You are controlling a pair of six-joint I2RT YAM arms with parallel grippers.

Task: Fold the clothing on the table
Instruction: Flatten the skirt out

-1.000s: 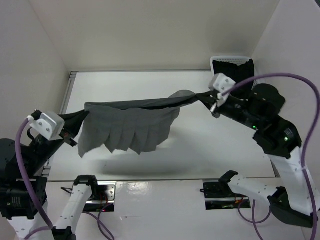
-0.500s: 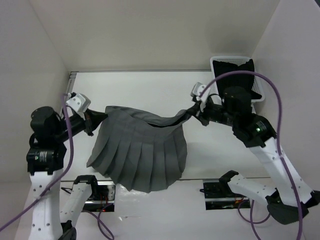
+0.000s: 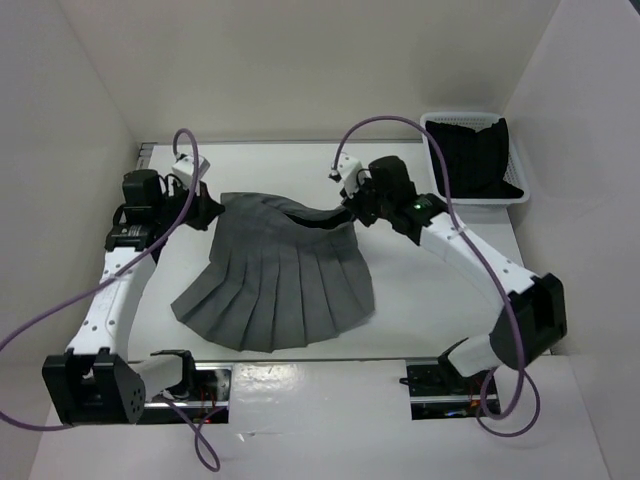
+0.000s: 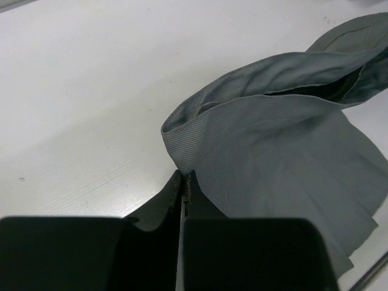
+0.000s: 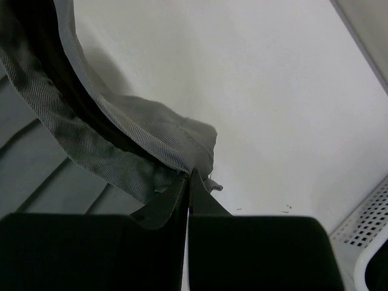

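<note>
Both arms' jaws clamp opposite waistband (image 3: 305, 216) ends of the grey skirt (image 3: 275, 290), fanned over the bench (image 3: 440, 290); lowering evenly, waistband taut, should flatten pleats.

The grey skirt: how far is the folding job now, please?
Done: the skirt hangs fanned out over the table, pleats mostly flat. In hand: the left end effector and the right end effector are each shut on one end of the waistband. Left: no fold is visible yet, so all the folding remains.
</note>
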